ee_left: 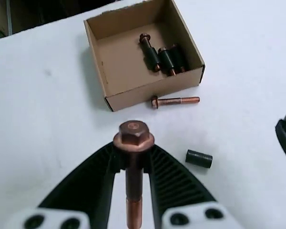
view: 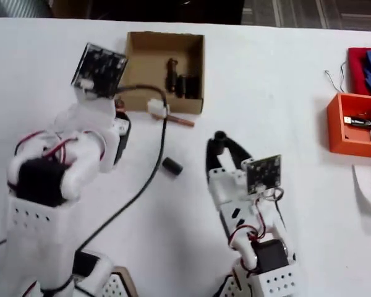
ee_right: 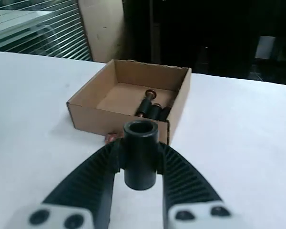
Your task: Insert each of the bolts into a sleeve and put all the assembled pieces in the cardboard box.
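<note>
Near cardboard box [ee_left: 152, 90], we clamp copper bolt [ee_left: 133, 137], hex flanged head, in left gripper [ee_left: 133, 151]. Right gripper [ee_right: 140, 149] clenched on short black sleeve [ee_right: 140, 164]. We count three assembled pieces [ee_left: 157, 57] inside box, one loose bolt [ee_left: 175, 101] just beside its wall, one loose sleeve [ee_left: 199, 158] on white table [ee_left: 47, 119].

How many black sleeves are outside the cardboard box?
2. One sleeve is gripped in the right tool; the other sleeve lies loose on the table near the cardboard box.
</note>
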You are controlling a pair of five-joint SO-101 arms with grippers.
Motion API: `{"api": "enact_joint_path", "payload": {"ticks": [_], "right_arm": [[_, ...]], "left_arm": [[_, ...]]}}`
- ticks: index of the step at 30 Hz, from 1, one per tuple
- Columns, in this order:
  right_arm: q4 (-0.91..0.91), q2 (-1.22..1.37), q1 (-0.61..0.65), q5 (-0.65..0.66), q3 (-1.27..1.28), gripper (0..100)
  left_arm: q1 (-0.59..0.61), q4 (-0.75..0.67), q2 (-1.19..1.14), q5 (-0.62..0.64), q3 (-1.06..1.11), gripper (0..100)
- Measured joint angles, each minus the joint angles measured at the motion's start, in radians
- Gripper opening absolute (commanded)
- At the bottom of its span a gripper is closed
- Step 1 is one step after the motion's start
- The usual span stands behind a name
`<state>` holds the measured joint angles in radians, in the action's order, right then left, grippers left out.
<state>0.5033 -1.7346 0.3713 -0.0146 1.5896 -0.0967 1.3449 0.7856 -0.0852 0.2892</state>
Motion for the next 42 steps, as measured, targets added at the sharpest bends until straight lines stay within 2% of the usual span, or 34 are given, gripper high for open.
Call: {"api": "enact_joint_path", "payload": {"ticks": [3, 6, 10, 12, 18, 28, 42], "right_arm": [[-0.006, 0.0, 0.051, 0.002, 0.005, 2.0], [-0.006, 0.0, 0.077, 0.002, 0.005, 2.0], [-0.035, 0.0, 0.141, 0.002, 0.029, 2.0], [-0.094, 0.0, 0.153, 0.002, 0.072, 2.0], [-0.222, 0.008, 0.161, 0.002, 0.095, 2.0], [-0.238, 0.009, 0.16, 0.002, 0.095, 2.0], [-0.238, 0.015, 0.16, 0.002, 0.097, 2.0]], "left_arm": [[0.006, -0.187, 0.091, 0.002, 0.184, 2], [0.006, -0.445, 0.195, 0.026, 0.373, 2], [-0.014, -0.833, 0.354, 0.212, 0.598, 3], [-0.049, -0.961, 0.414, 0.293, 0.667, 3], [-0.186, -0.987, 0.45, 0.341, 0.692, 3], [-0.345, -1.017, 0.45, 0.341, 0.692, 3], [-0.365, -1.034, 0.396, 0.341, 0.704, 3]]}}
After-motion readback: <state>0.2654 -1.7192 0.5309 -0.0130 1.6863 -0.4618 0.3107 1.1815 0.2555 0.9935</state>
